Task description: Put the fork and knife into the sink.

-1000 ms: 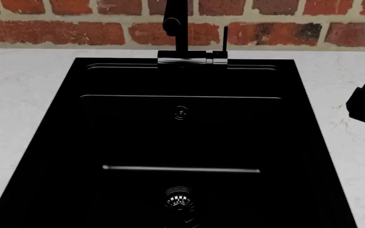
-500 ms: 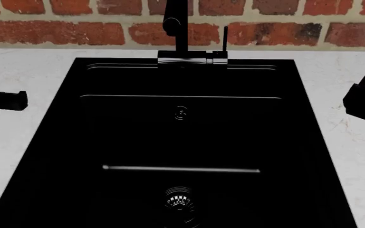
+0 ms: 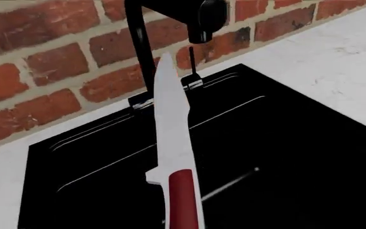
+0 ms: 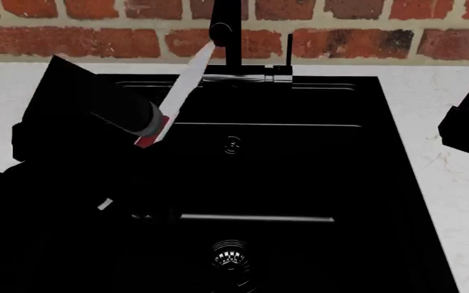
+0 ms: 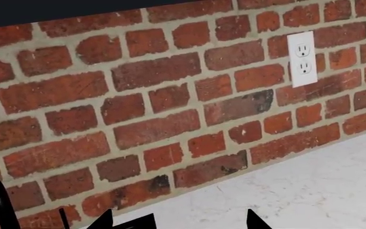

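Knife with a smooth pale pointed blade and red handle (image 4: pixel 175 91) sits clamped in our left gripper (image 4: pixel 141 125). We see it tilted over the big black box-shaped sink (image 4: pixel 300 171). Our right gripper (image 5: pixel 177 222) shows dark tips set apart.

- lighting: even, bright, source not discernible.
- sink (image 4: pixel 316 177): near-uniform black, interior detail lost.
- faint highlights on knife (image 4: pixel 184 85) blade.
- focus: sharp throughout.

The left gripper (image 4: pixel 141 125) holds the knife (image 4: pixel 181 85) by its red handle, blade tilted up toward the faucet (image 4: pixel 228 36), over the black sink (image 4: pixel 300 171).
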Controlling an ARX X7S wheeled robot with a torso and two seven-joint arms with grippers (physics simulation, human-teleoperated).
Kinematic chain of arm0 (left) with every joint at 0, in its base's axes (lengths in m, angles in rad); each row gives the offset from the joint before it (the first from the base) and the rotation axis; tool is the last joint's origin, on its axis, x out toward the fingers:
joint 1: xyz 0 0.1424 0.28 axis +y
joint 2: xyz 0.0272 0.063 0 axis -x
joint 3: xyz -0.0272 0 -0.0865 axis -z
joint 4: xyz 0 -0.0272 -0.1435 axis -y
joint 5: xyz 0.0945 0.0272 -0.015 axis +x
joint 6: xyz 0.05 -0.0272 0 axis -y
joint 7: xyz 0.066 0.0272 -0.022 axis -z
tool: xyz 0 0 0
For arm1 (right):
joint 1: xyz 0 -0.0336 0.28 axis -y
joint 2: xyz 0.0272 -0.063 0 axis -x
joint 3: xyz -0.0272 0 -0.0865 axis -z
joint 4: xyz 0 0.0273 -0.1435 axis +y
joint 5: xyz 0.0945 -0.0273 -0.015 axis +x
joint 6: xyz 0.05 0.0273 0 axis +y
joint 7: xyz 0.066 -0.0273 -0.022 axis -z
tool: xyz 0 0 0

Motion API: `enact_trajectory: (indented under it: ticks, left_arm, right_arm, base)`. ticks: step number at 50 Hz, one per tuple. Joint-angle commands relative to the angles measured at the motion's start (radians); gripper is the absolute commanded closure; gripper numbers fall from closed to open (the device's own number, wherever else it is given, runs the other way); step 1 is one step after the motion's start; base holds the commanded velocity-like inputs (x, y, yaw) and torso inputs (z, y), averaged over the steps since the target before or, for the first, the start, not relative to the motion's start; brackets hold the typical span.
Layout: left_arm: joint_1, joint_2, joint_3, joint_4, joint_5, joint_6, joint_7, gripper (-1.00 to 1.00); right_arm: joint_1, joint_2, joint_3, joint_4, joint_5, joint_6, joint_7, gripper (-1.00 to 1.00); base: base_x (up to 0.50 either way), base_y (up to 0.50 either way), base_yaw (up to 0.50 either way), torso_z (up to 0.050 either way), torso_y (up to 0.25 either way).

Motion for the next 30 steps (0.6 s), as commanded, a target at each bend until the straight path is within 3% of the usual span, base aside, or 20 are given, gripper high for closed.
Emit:
enact_trajectory:
  ticks: [1,8,17,30]
  left_arm:
    - [0.006,0.059,0.158,-0.109,0.15,0.069,0.223,1.0]
    - [-0.004,0.079,0.306,-0.19,0.283,0.152,0.399,1.0]
    - [-0.015,0.163,0.341,-0.368,0.312,0.23,0.534,1.0]
    - [-0.014,0.273,0.411,-0.541,0.328,0.267,0.641,1.0]
  right_arm:
    - [0.0,-0.003,-0.01,0.007,-0.009,-0.012,-0.011,-1.0]
    - [-0.007,-0.006,-0.013,0.005,-0.012,-0.018,-0.012,-1.0]
    - [-0.002,-0.014,-0.023,0.01,-0.013,-0.022,-0.01,-1.0]
    - [-0.003,-0.008,-0.023,0.012,-0.009,-0.026,-0.014,-1.0]
  base:
    - [0.0,0.0,0.0,0.0,0.0]
    - [0.0,0.0,0.0,0.0,0.0]
    - [0.0,0.0,0.0,0.0,0.0]
    - [0.0,0.0,0.0,0.0,0.0]
